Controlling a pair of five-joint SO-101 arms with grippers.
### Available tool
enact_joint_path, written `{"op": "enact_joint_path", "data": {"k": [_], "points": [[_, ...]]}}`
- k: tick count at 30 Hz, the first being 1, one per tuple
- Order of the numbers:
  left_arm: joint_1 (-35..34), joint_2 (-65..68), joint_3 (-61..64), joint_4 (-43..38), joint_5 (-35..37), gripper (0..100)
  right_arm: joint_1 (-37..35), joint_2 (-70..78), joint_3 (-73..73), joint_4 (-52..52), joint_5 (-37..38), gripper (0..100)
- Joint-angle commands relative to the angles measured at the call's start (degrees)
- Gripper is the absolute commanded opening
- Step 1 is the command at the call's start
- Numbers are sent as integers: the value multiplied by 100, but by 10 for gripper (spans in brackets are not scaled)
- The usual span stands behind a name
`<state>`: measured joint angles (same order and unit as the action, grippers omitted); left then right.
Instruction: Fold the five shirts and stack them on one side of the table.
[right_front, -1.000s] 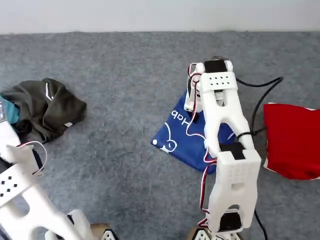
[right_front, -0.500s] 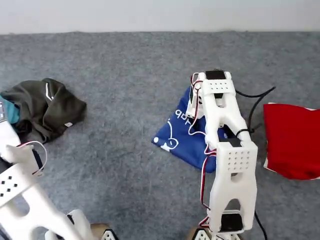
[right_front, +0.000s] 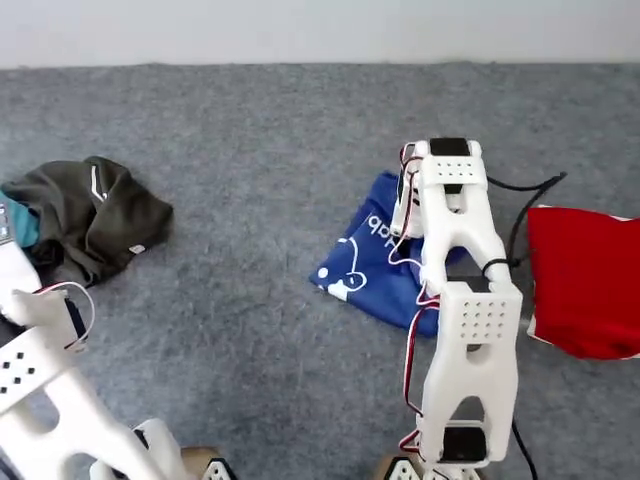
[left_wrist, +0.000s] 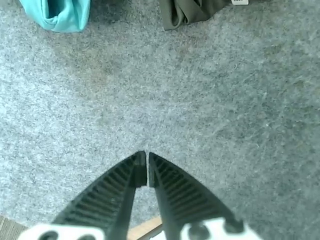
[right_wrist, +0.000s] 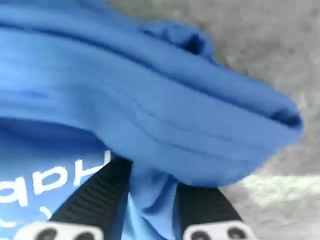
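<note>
One blue shirt (right_front: 375, 275) bears white lettering (right_front: 378, 228).

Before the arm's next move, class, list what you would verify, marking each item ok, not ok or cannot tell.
1. Right gripper holds the blue printed fabric shirt: ok.
2. Blue shirt folded flat: not ok, bunched.
3. Red folded shirt waiting at one side: ok.
4. Left gripper shut over bare grey carpet: ok.
5. Dark olive crumpled shirt and teal shirt folded: not ok.
6. All five shirts located: cannot tell.
</note>
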<state>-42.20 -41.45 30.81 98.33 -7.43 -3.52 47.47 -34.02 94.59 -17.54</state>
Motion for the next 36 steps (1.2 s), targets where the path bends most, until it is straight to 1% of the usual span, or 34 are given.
{"op": "enact_joint_path", "data": {"k": [1, 4, 7, 14, 20, 26, 33, 34, 36], "points": [[-9, -88, -40, -79, -44, 14, 48, -523, -255, 470, 879, 9], [-9, -88, -40, -79, -44, 14, 207, -1103, -369, 796, 1424, 9], [-9, -88, -40, -79, -44, 14, 488, -1780, -352, 840, 2040, 9], [-9, -88, -40, -79, -53, 14, 1596, -3240, -352, 848, 3420, 8], [-9, -79, -40, -176, -53, 14, 2466, -3960, -352, 848, 4396, 8], [-9, -79, -48, -281, -53, 14, 3336, -3969, -352, 831, 5011, 8], [-9, -79, -48, -281, -53, 14, 3864, -3125, -387, 804, 5723, 13], [-9, -79, -48, -281, -53, 14, 3916, -2932, -396, 778, 5802, 23], [-9, -79, -40, -281, -53, 14, 4022, -2633, -396, 690, 5846, 91]]}}
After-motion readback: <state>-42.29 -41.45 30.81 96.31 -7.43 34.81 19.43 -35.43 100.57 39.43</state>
